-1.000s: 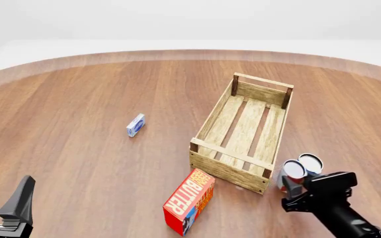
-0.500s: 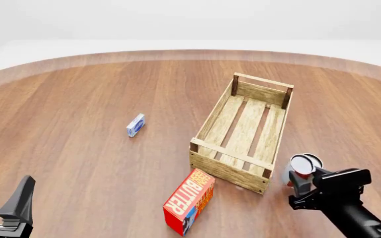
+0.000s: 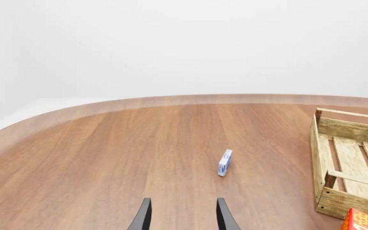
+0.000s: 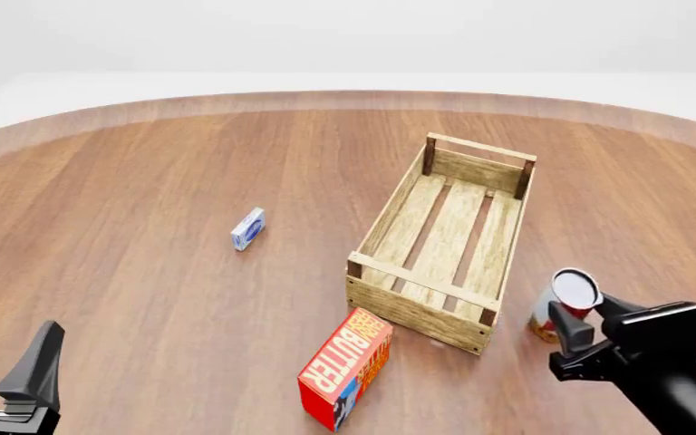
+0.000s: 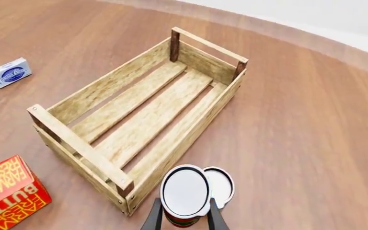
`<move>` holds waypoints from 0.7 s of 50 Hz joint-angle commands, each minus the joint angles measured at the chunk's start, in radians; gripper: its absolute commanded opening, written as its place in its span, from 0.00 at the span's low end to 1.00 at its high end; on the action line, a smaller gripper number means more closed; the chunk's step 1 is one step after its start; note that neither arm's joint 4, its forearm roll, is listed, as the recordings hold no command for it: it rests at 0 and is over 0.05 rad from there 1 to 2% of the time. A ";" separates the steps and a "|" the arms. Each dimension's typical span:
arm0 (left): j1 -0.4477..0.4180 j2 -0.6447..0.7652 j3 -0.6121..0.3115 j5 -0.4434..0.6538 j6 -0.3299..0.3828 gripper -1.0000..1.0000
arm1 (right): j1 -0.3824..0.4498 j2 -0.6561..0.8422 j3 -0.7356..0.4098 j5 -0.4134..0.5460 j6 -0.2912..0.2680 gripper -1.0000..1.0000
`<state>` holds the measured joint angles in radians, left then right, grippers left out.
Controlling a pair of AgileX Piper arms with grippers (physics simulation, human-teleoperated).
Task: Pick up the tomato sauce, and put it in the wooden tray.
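The tomato sauce (image 4: 572,297), a small can with a red label and a silvery-white top, sits between the fingers of my right gripper (image 4: 569,324), just right of the wooden tray's near right corner. In the right wrist view its top (image 5: 185,190) looks larger than the neighbouring can's, so it is held a little above the table; my right gripper (image 5: 182,218) is shut on it. The wooden tray (image 4: 427,276) is a light slatted crate with nothing in it, also seen in the right wrist view (image 5: 75,139). My left gripper (image 4: 4,367) is open and empty at the near left.
A second can (image 4: 544,324) stands on the table right beside the held one, also in the right wrist view (image 5: 221,183). A red butter box (image 4: 345,367) stands just in front of the tray. A small blue-and-white box (image 4: 247,228) lies left of the tray.
My right gripper has moved right with the tomato sauce, and the can has risen slightly, separating from the second can. The left arm has not moved.
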<state>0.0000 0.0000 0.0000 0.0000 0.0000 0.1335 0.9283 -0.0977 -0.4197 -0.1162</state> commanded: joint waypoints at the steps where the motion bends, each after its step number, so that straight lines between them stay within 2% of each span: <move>1: 0.000 0.000 0.000 0.000 0.000 1.00 | -0.011 -0.162 -0.034 0.150 0.006 0.00; 20: 0.000 0.000 0.000 0.000 0.000 1.00 | -0.032 -0.317 -0.069 0.288 0.011 0.00; 35: 0.000 0.000 0.000 0.000 0.000 1.00 | -0.031 -0.373 -0.099 0.347 0.005 0.00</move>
<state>0.0000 0.0000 0.0000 0.0000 0.0000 0.1048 0.6043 -0.1720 -0.1187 -0.1230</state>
